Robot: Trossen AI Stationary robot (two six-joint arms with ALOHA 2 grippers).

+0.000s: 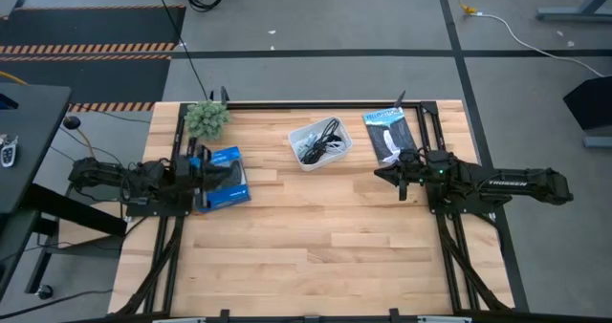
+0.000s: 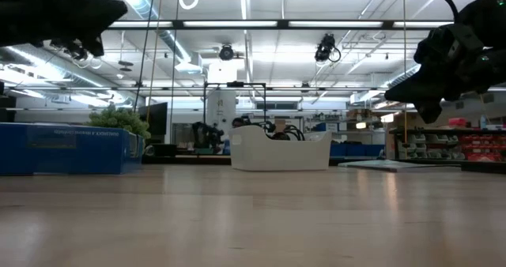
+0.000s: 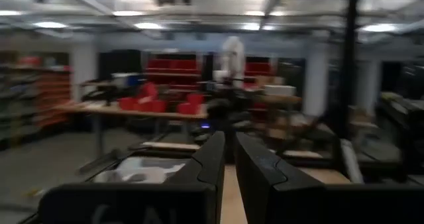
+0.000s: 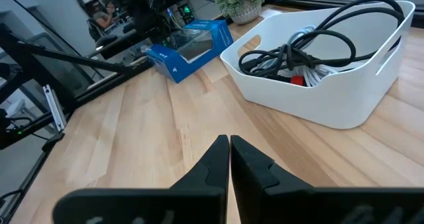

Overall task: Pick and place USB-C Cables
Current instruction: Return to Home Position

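At 9 o'clock the left gripper [image 3: 229,139] hangs over the blue box [image 1: 235,195], hiding part of it, fingers drawn together, empty. At 12 o'clock the USB-C cables [image 4: 286,53] lie tangled in the white tray [image 4: 311,106], single cords hard to separate. At 3 o'clock the right gripper [image 4: 228,140] is clenched, empty.

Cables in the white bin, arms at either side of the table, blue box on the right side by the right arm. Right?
No. The blue box sits on the left side, by the left gripper, per the high view. The cables are in the white bin, and the arms are at either side of the table.
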